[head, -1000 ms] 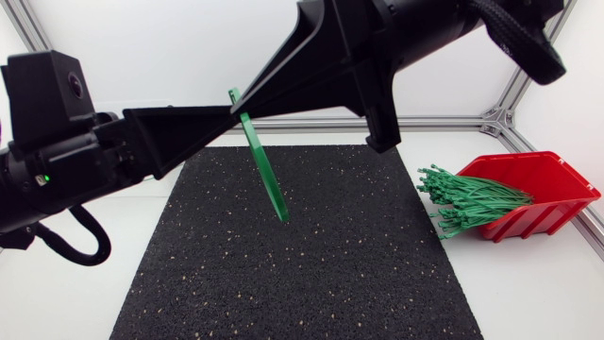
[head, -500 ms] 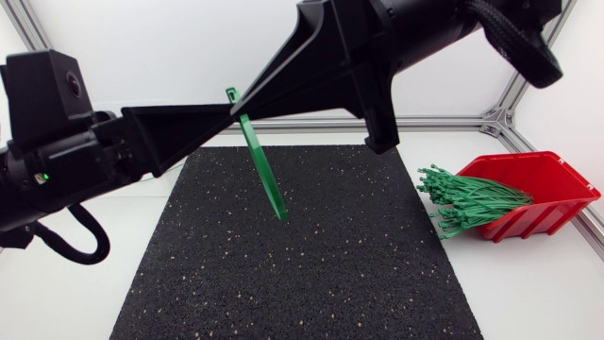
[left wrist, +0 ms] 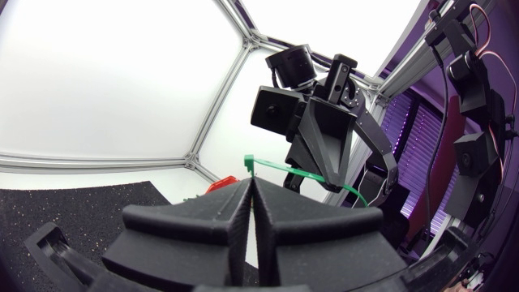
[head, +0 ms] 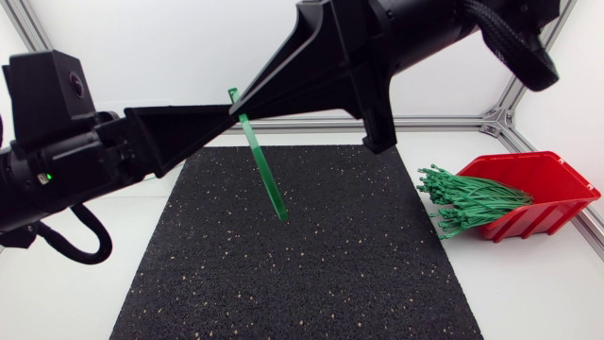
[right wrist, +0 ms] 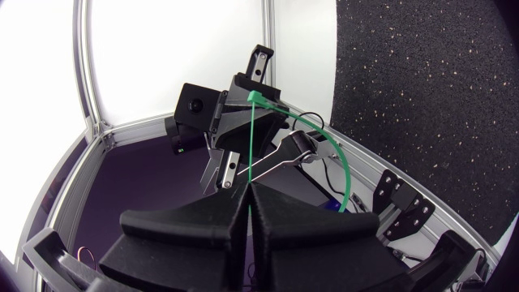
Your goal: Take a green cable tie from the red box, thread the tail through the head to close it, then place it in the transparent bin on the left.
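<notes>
**Both grippers on one tie, above the mat**

Green cable tie (head: 267, 175) held high over black mat (head: 330, 274); left gripper (head: 229, 111) fingers together on head end; right gripper (head: 243, 100) clamped just beside; strap slants down, near-right, in a loop below both.

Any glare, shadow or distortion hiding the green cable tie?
Head view: even light, no glare; the cable tie stands out against the mat, though the left end effector and right end effector loom large. Left wrist view: fisheye bows the frame bars; tie thin but readable. Right wrist view: same bowing, tie plain.
</notes>
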Controlling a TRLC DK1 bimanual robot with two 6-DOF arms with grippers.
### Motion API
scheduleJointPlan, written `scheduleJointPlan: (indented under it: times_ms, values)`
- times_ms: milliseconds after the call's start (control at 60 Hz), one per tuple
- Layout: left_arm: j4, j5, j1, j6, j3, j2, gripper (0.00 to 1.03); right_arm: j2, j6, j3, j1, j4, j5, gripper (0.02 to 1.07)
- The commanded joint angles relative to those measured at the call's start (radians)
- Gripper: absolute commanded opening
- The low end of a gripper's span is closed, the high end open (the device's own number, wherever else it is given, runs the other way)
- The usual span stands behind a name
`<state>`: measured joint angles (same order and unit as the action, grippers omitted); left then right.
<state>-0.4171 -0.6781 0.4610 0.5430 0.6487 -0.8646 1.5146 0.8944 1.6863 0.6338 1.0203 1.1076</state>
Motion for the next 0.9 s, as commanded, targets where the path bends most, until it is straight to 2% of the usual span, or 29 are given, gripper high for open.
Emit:
scheduleJointPlan:
  times_ms: [0,517,883]
  values:
    - [-0.017,0.003,0.008,0.015,0.0,-0.008,0.04,-0.014,0.037,-0.022,0.009,-0.006,0.006,0.08]
    - [-0.019,0.005,0.022,0.005,0.006,-0.02,0.04,-0.011,0.041,-0.042,0.009,-0.032,0.005,0.08]
    - [-0.019,0.008,0.039,-0.018,0.0,0.022,0.04,0.001,0.049,-0.057,-0.045,-0.058,0.012,0.08]
